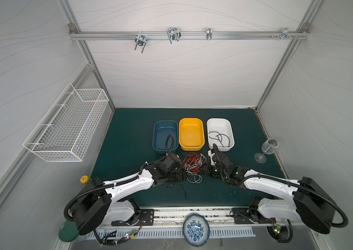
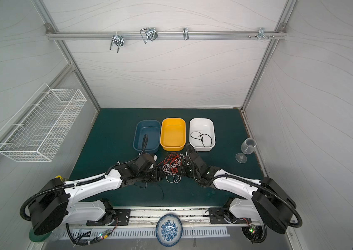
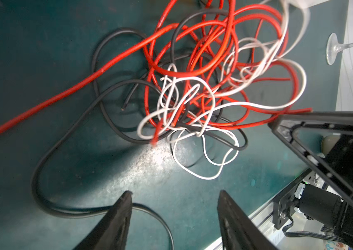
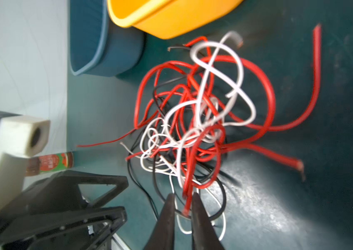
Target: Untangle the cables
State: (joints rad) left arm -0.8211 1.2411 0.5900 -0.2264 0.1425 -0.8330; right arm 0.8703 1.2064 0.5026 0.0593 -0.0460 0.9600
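**A:** What does the right gripper [image 4: 183, 201] have?

**B:** Its jaws are pinched nearly together on a red cable [image 4: 189, 184] rising out of the knot. The left gripper [image 3: 174, 194] is spread and empty, low over the tabletop [image 1: 127, 129].

**A:** And the cables [image 1: 194, 165]?

**B:** Red, white and black, knotted mid-tabletop between both grippers, just on the near side of the yellow tub [image 1: 191, 134]. One black cable [image 1: 218, 138] lies loose in the white tub [image 1: 220, 123].

**A:** Which step is this?

**B:** Working one red strand free, I judge. The next move calls for the left gripper to pin the heap while the right draws away slowly, watching for white loops snagging
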